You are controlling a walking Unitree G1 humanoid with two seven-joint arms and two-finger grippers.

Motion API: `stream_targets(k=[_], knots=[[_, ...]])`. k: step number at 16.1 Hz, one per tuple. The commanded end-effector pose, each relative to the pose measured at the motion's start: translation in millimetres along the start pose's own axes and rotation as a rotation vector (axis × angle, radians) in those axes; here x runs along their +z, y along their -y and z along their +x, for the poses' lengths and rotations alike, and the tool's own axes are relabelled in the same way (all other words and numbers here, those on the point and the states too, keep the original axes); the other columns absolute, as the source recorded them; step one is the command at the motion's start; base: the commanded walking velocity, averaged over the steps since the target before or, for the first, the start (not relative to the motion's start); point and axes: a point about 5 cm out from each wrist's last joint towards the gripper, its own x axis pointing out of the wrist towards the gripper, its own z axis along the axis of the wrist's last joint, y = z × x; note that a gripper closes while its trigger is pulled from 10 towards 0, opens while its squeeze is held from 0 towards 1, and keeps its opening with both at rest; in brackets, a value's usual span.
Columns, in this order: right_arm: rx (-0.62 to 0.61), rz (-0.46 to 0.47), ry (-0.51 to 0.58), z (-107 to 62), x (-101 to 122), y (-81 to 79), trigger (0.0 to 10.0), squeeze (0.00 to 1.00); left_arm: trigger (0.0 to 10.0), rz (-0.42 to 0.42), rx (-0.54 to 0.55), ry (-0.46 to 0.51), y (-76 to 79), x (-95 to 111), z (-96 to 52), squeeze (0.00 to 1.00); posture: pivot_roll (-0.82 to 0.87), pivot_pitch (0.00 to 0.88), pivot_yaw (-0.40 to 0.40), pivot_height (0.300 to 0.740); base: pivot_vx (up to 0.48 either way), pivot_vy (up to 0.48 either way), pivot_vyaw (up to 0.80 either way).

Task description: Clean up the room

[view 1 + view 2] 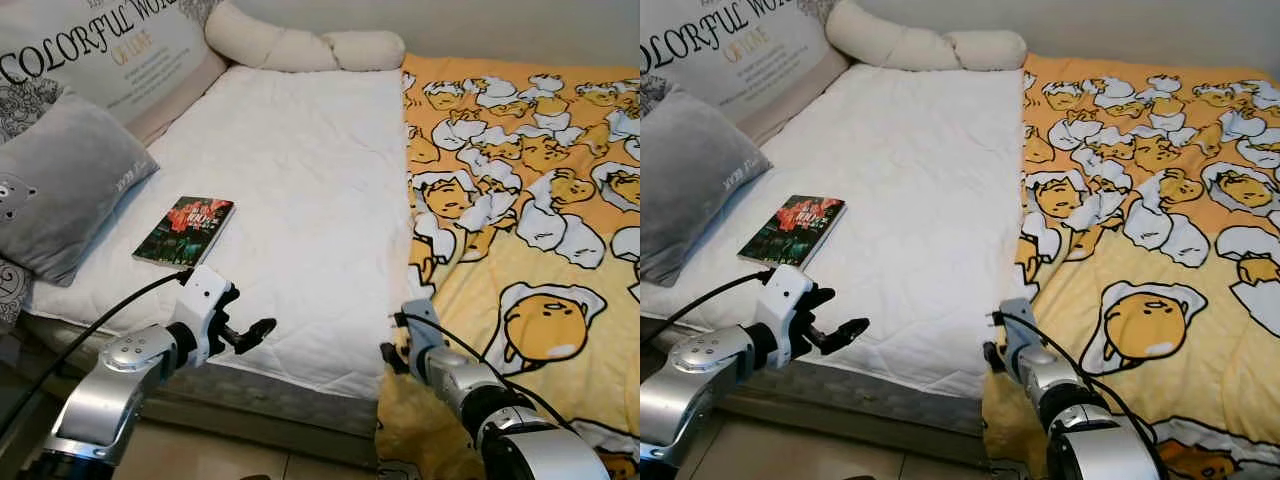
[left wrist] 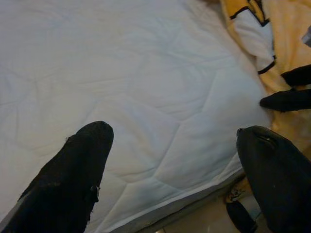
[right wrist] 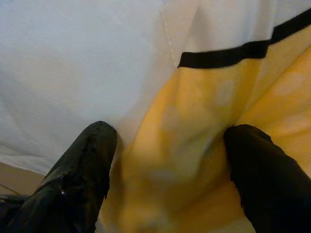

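A yellow blanket [image 1: 530, 200] printed with cartoon eggs covers the right half of the bed, and its left edge is bunched along the white mattress pad [image 1: 300, 170]. My right gripper [image 1: 392, 352] is at the blanket's near left corner by the bed's front edge. It is open, with a fold of the yellow blanket [image 3: 194, 121] between its fingers [image 3: 82, 165]. My left gripper [image 1: 250, 332] hovers open over the pad's front edge with nothing in it. A dark book [image 1: 185, 229] lies on the pad, just beyond the left gripper.
A grey pillow [image 1: 60, 190] leans at the bed's left side in front of a printed cushion [image 1: 100, 50]. A cream bolster [image 1: 300, 45] lies along the far end. Tiled floor [image 1: 230, 455] runs below the bed's front edge.
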Motion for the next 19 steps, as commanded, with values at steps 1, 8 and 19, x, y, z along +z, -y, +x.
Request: stream_targets(k=[1,8,19], knots=[[-0.017,-0.001,0.015,-0.1,7,2.3,0.0,0.0,10.0,0.014,-0.002,-0.002,-0.8,2,-3.2,0.0,0.16,0.0,0.055,0.74,0.0,0.0,0.0],[0.027,0.007,0.057,-0.4,15,0.7,0.0,0.0,10.0,0.015,-0.016,-0.006,1.1,4,0.6,0.0,0.15,0.0,0.061,0.74,0.0,0.0,0.0],[0.361,-0.004,0.108,-4.5,20,-13.5,0.0,0.0,10.0,0.016,-0.115,0.013,7.1,11,2.5,0.0,0.12,0.0,0.07,0.74,0.0,0.0,0.0]])
